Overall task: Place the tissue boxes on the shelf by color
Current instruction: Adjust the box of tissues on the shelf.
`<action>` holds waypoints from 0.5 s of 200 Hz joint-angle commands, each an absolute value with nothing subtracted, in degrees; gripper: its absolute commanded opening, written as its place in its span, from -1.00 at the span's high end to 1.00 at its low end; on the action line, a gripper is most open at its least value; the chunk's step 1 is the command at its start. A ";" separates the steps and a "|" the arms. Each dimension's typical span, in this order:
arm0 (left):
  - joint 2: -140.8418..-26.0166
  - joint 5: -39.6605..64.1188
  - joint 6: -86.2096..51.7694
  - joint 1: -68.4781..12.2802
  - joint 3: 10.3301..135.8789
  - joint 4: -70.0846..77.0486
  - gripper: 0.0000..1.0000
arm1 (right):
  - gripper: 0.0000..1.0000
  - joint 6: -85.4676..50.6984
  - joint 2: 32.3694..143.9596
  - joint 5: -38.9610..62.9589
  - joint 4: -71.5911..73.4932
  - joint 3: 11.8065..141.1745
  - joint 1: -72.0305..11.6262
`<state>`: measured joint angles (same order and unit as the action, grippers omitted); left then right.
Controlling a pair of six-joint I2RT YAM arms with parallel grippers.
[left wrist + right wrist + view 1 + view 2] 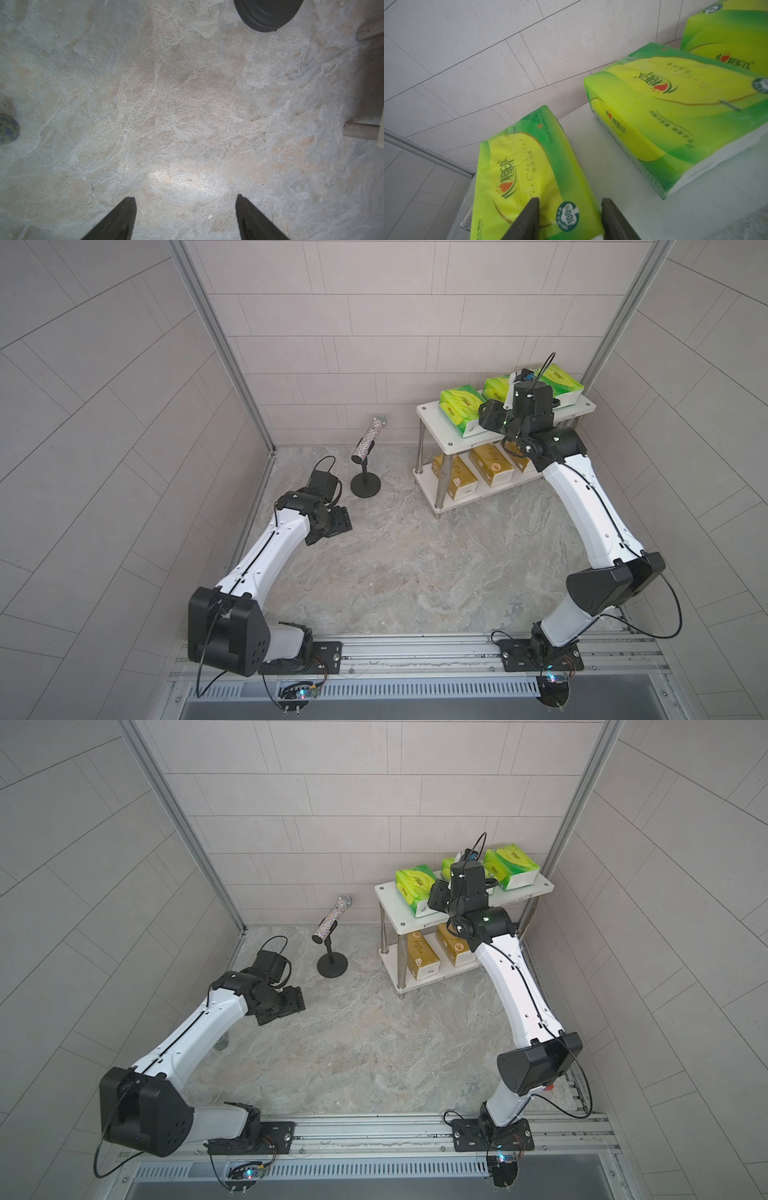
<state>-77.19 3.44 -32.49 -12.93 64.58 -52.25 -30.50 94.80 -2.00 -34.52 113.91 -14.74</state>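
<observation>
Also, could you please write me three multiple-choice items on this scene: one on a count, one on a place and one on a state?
1. How many green packs lie on the top shelf board? A) one B) two C) three
2. Where are the gold packs? A) on the top shelf board B) on the lower shelf board C) on the marble surface
3. How is the left gripper? A) open and empty B) shut on a gold pack C) shut on a green pack
Answers: 1 C, the right wrist view shows all three in a row; 2 B, they sit beneath the green ones; 3 A, its fingers stand apart over the bare marble surface.
</observation>
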 commanded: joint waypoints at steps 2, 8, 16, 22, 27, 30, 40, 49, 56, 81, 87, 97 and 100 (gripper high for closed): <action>-76.91 3.32 -31.73 -13.18 63.68 -52.56 -0.66 | -0.04 -30.32 93.65 -3.96 -38.13 112.93 -15.97; -76.82 3.34 -31.73 -13.18 63.66 -52.51 -0.66 | -0.04 -30.32 93.69 -4.00 -38.16 112.79 -16.00; -76.77 3.34 -31.62 -13.18 63.63 -52.53 -0.66 | -0.04 -30.33 93.59 -4.08 -38.14 112.53 -16.00; -76.68 3.25 -31.62 -13.18 63.59 -52.51 -0.66 | -0.04 -30.40 93.51 -4.27 -38.15 112.37 -15.97; -76.65 3.25 -31.57 -13.12 63.55 -52.55 -0.66 | -0.04 -30.41 93.36 -4.31 -37.97 112.17 -16.00; -76.64 3.25 -31.68 -13.18 63.55 -52.56 -0.66 | -0.05 -30.41 93.23 -4.33 -37.85 111.98 -16.00; -76.47 3.25 -31.65 -13.18 63.29 -52.56 -0.66 | -0.05 -30.40 93.17 -4.50 -37.75 111.80 -15.95; -76.40 3.25 -31.64 -13.18 63.22 -52.54 -0.66 | -0.05 -30.41 93.25 -4.46 -37.61 111.90 -16.00; -76.39 3.32 -31.64 -13.14 63.12 -52.56 -0.66 | -0.05 -30.50 93.31 -4.42 -37.47 111.92 -16.00; -76.29 3.12 -31.62 -13.11 63.13 -52.55 -0.66 | -0.06 -31.21 93.51 -3.83 -37.37 112.29 -16.04; -76.29 3.16 -31.64 -13.13 63.11 -52.56 -0.66 | -0.06 -31.30 93.51 -3.82 -37.20 112.34 -16.15; -76.15 3.20 -31.73 -13.18 63.13 -52.56 -0.66 | -0.09 -31.20 93.56 -3.89 -37.09 112.33 -16.30; -76.19 3.17 -31.73 -13.18 63.19 -52.56 -0.66 | -0.10 -31.20 93.59 -3.87 -37.06 112.41 -16.26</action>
